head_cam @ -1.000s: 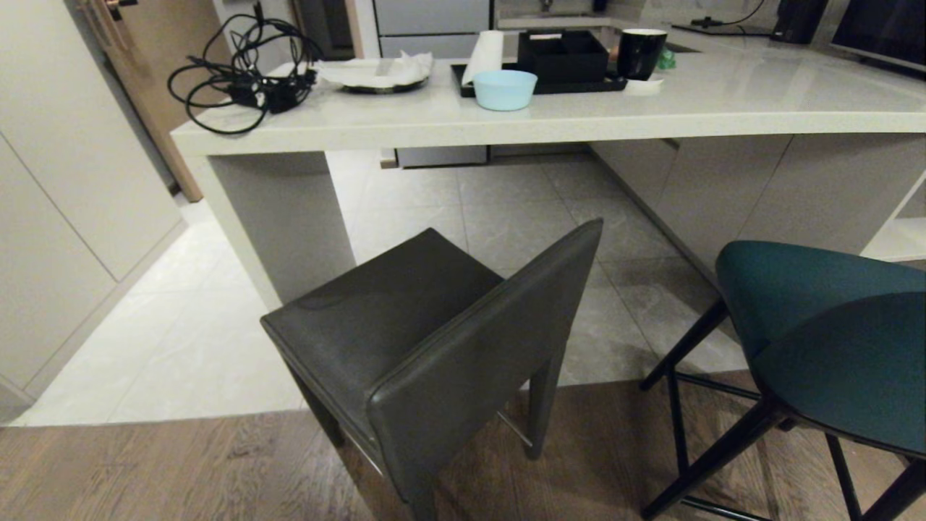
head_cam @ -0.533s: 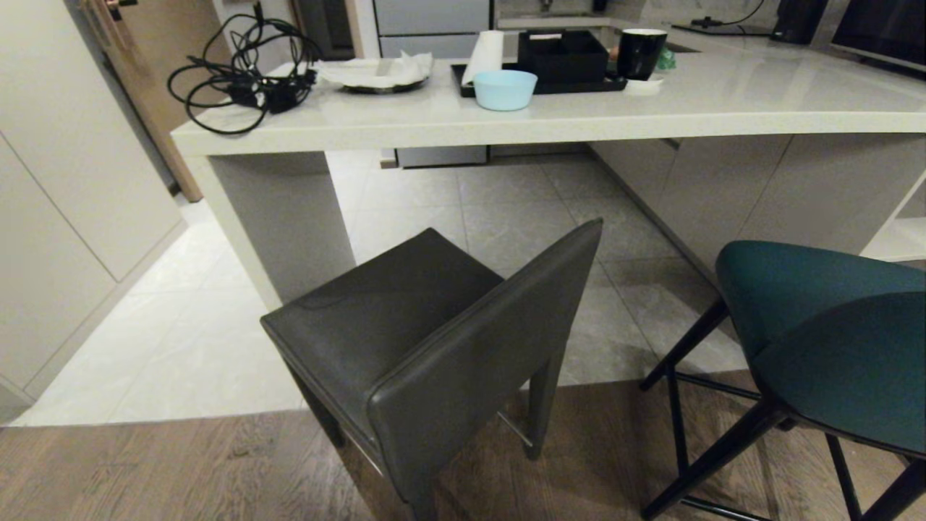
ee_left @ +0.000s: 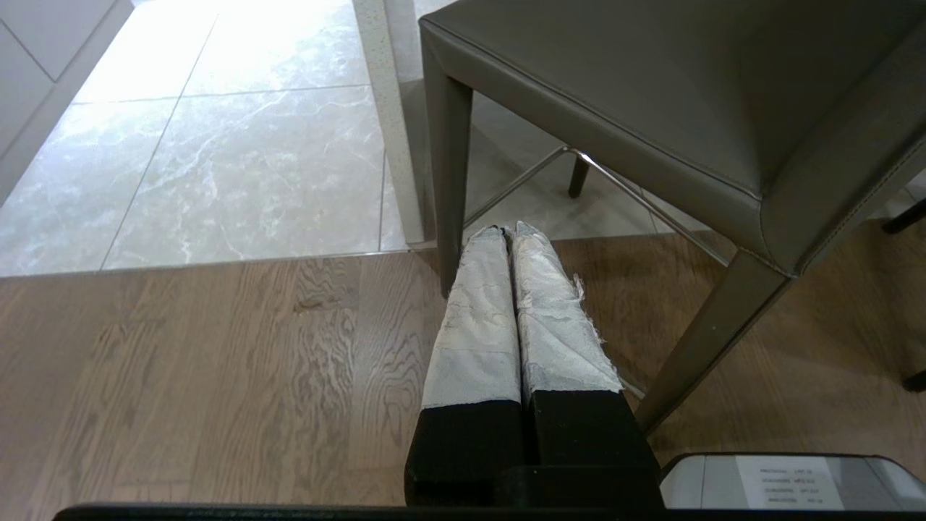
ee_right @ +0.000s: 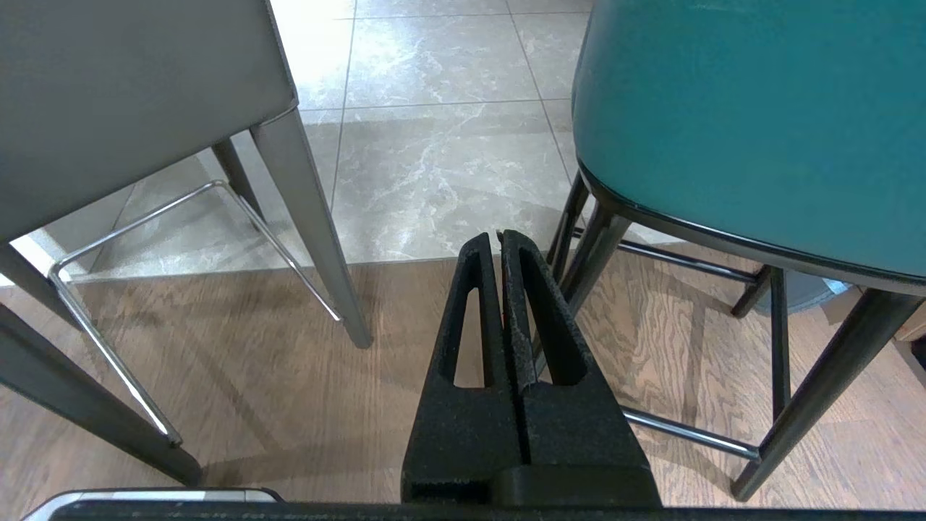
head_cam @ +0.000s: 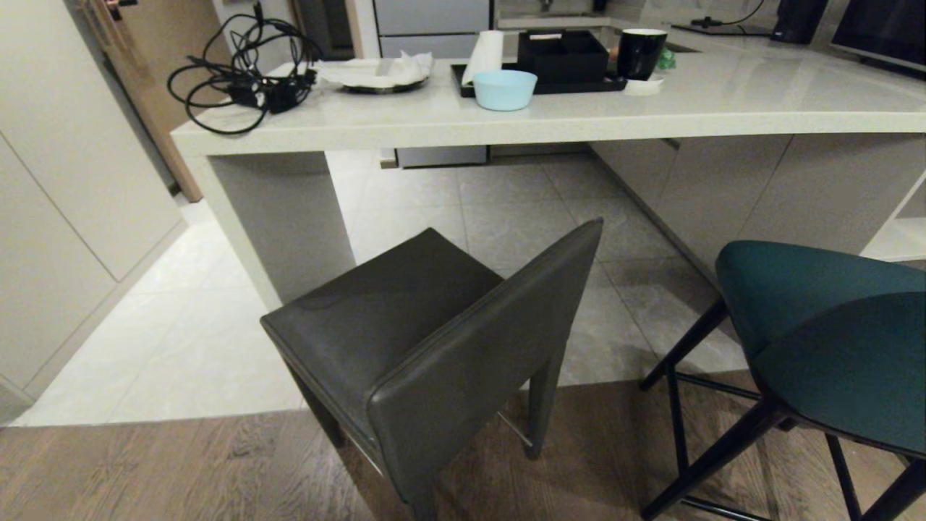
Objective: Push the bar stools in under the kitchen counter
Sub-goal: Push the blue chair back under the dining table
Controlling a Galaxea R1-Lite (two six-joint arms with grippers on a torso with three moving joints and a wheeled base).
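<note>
Both stools are standing clear of the kitchen counter (head_cam: 550, 119), which is running across the upper part of the head view. The grey stool (head_cam: 427, 340) is sitting low in the centre, angled; the teal stool (head_cam: 832, 333) is at lower right. The left gripper (ee_left: 506, 235) and right gripper (ee_right: 499, 239) are hanging low, fingers pressed together, holding nothing. I'd be squaring the grey backrest to the counter's edge first, then pushing low and steadily.
</note>
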